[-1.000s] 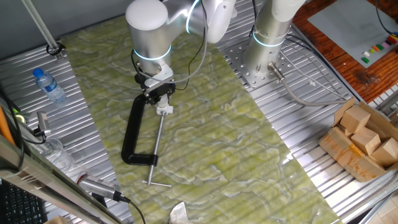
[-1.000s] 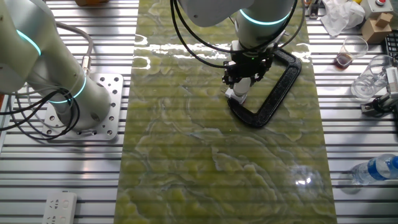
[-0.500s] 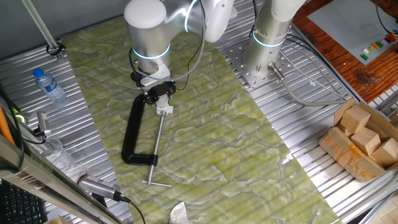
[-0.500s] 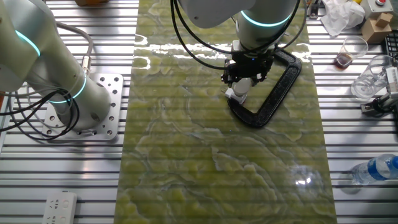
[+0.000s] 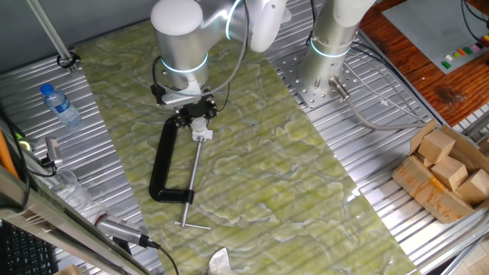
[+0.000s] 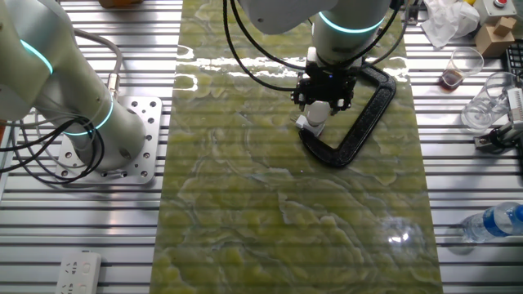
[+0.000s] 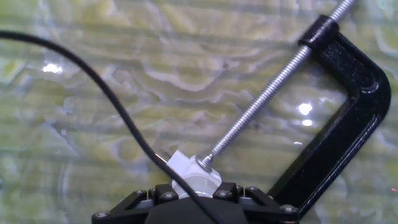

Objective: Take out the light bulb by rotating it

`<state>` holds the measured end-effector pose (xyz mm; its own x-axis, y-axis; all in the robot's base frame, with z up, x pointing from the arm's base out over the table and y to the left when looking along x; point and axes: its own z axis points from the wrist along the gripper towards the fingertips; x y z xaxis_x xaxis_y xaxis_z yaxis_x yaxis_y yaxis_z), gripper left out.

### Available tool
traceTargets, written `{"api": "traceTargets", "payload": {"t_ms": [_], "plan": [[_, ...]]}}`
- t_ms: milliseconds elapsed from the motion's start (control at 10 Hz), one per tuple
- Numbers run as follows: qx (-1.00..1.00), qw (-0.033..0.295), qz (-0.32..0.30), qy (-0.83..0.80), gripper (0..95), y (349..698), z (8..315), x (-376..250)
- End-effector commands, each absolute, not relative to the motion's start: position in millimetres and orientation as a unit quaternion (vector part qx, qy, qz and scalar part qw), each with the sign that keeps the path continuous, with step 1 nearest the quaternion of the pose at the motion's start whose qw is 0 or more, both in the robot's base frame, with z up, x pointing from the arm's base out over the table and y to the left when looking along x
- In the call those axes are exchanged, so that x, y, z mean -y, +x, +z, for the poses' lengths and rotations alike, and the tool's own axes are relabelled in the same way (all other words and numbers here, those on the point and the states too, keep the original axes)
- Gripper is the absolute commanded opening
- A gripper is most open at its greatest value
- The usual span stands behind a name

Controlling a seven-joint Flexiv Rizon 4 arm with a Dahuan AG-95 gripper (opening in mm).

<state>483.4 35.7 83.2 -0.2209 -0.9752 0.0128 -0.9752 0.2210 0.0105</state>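
The light bulb [image 7: 196, 182] is small and white and sits between my fingers [image 7: 239, 191] at the bottom of the hand view. My gripper [image 7: 196, 190] is open around it from above. The bulb stands on the white square socket piece [image 7: 178, 165], which is pinned by the screw [image 7: 267, 99] of the black C-clamp [image 7: 339, 134]. In the other fixed view the gripper [image 6: 324, 98] stands upright over the bulb [image 6: 319, 109] and socket [image 6: 311, 125]. In one fixed view the bulb shows just below the gripper [image 5: 195, 114]; the socket [image 5: 202, 134] shows below it.
The C-clamp [image 5: 163, 164] lies flat on the green mat. A clear bottle with a blue cap [image 5: 59, 103] lies left on the metal table. A second arm's base [image 5: 328, 72] stands behind. A cardboard box of wooden blocks [image 5: 447, 172] is at the right. A black cable [image 7: 112, 99] crosses the hand view.
My wrist has turned about its upright axis, and my gripper is now open around the bulb. The socket and C-clamp have not moved.
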Motion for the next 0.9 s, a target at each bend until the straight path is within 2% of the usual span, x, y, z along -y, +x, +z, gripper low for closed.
{"api": "traceTargets", "payload": {"t_ms": [100,900], "plan": [[0.872,0.01,-0.001,0.49,57.0,483.6,82.8,-35.0],[0.941,0.011,-0.018,0.337,57.0,483.6,83.7,-32.5]]}}
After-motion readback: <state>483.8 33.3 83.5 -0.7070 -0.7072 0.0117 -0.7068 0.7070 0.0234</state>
